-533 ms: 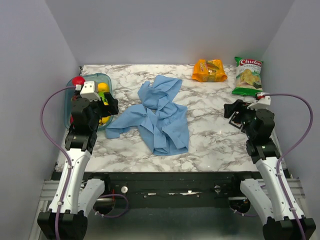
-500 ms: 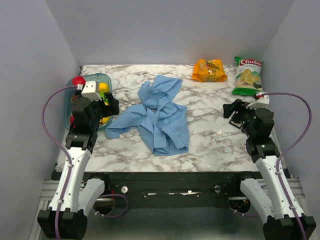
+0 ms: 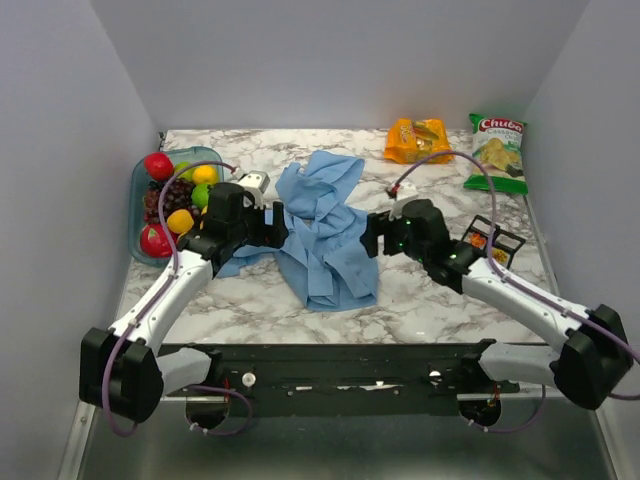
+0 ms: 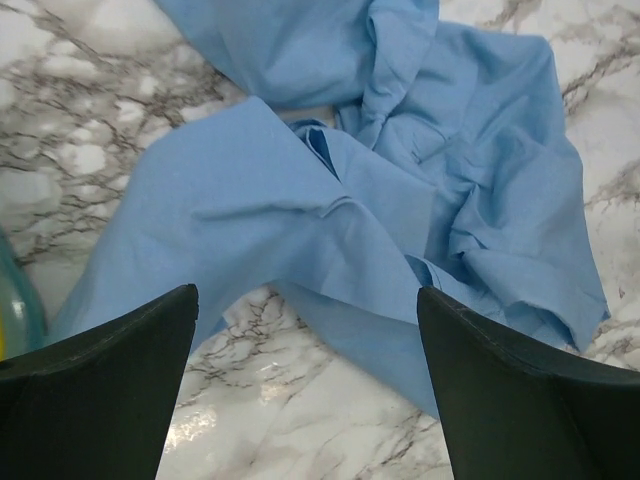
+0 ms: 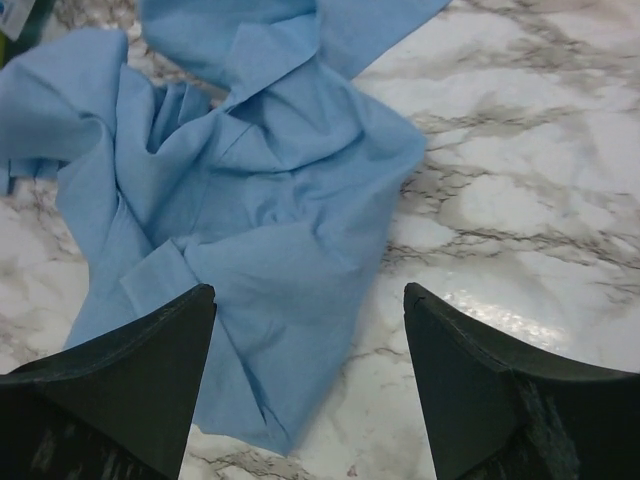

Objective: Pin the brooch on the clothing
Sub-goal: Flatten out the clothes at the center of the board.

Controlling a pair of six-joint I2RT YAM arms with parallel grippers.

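Left wrist view: the left gripper hangs with jaws spread over a fold of the crumpled shirt; the right gripper, equally spread, faces its other side, likely so both can flatten it. The brooch seems to wait in a black tray off to the right, apart from the shirt.

Left hand, right hand (both spread)

Marble-patterned table — crumpled light blue shirt at centre, fruit tub at left, orange packet and green chip bag upper right, small black trays at right.
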